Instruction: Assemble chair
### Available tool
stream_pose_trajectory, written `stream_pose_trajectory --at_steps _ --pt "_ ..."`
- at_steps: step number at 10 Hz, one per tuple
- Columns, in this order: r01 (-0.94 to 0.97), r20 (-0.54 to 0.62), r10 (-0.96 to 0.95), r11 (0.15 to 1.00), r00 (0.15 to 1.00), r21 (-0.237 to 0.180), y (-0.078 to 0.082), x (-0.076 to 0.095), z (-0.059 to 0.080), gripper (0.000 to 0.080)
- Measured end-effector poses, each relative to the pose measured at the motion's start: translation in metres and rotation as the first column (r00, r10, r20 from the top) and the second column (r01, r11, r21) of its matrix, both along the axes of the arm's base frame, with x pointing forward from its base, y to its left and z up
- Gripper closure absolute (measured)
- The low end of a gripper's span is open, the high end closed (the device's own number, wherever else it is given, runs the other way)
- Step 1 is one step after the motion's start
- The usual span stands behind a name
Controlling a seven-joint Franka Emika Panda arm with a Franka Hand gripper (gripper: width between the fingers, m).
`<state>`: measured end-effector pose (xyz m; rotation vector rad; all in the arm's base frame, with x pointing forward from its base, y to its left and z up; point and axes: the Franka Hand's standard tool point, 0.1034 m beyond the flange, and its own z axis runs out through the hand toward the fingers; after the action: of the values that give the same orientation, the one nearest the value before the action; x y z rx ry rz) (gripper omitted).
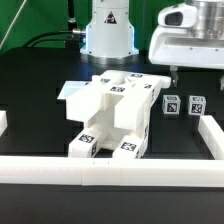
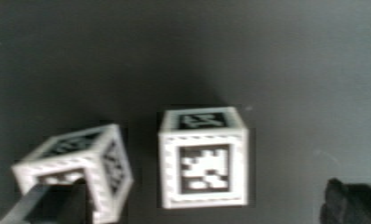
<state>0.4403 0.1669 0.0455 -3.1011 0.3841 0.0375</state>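
Note:
The chair body (image 1: 110, 118) stands mid-table, a chunky white block of joined parts with tags on its front feet. Two small white tagged cubes (image 1: 172, 104) (image 1: 196, 103) stand side by side to its right in the exterior view. My gripper (image 1: 173, 72) hangs open above them, under the white wrist housing. In the wrist view both cubes show from above, one (image 2: 205, 155) centred between my dark fingertips (image 2: 47, 200) and the other (image 2: 79, 168) tilted beside it, partly under one fingertip. My gripper (image 2: 200, 205) holds nothing.
Low white border rails run along the front (image 1: 110, 170), the exterior view's right (image 1: 212, 135) and left (image 1: 3, 122). The marker board (image 1: 135, 78) lies against the chair body's left side in the exterior view. The table is black.

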Motion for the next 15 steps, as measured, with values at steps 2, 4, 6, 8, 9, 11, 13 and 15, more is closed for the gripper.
stream_pose_trajectory --at_steps 2,4,6,8,9,11,13,15 --pt "-0.008 0.008 0.008 1.0 1.0 -0.003 0.01 0.011 -0.006 0.015" --pt "-0.015 0.007 0.015 1.0 1.0 -0.004 0.017 0.009 -0.008 0.015" --pt "-0.021 0.009 0.021 1.0 1.0 -0.007 0.018 0.006 -0.014 0.015" --pt "-0.038 0.007 0.038 0.999 0.999 -0.011 0.018 0.004 -0.019 0.015" --pt "-0.035 0.007 0.035 0.999 0.999 -0.011 0.017 0.004 -0.019 0.015" --pt "-0.035 0.007 0.035 0.999 0.999 -0.011 0.017 0.004 -0.019 0.015" --pt "-0.031 0.008 0.031 0.999 0.999 -0.011 0.014 0.006 -0.019 0.015" --pt "-0.043 0.012 0.043 0.999 0.999 -0.009 0.009 0.009 -0.017 0.015"
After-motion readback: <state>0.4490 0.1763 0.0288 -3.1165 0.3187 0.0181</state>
